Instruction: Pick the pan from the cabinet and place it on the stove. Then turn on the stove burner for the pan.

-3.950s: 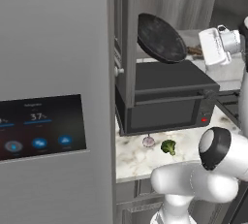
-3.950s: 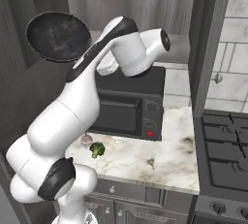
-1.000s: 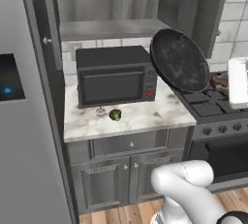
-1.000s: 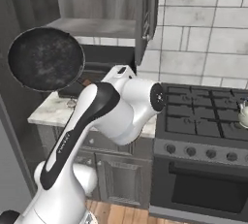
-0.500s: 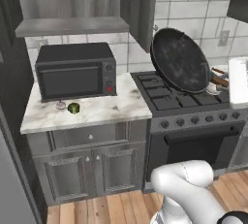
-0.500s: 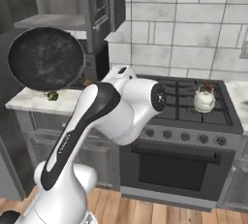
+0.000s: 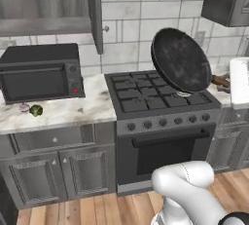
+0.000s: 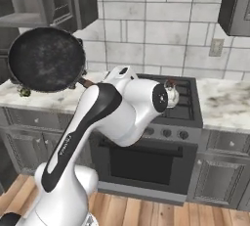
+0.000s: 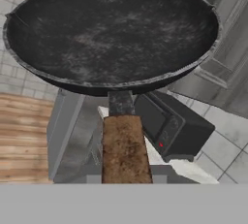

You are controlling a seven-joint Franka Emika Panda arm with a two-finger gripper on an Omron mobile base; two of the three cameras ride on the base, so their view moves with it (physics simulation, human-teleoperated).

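Pan carried in front of the stove, handle pinched in the gripper.

The pan (image 7: 181, 61) is held tilted at centre right of the left base view, in front of the stove (image 7: 160, 95); its wooden handle (image 9: 124, 148) runs down the hand view into the gripper, pressed together on it. Nothing lies in the pan. The front-left burner (image 7: 136, 104) sits below and to its left.

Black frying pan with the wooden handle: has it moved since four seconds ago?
Yes. The black frying pan has gone from beside the black countertop oven rightward to in front of the stove.
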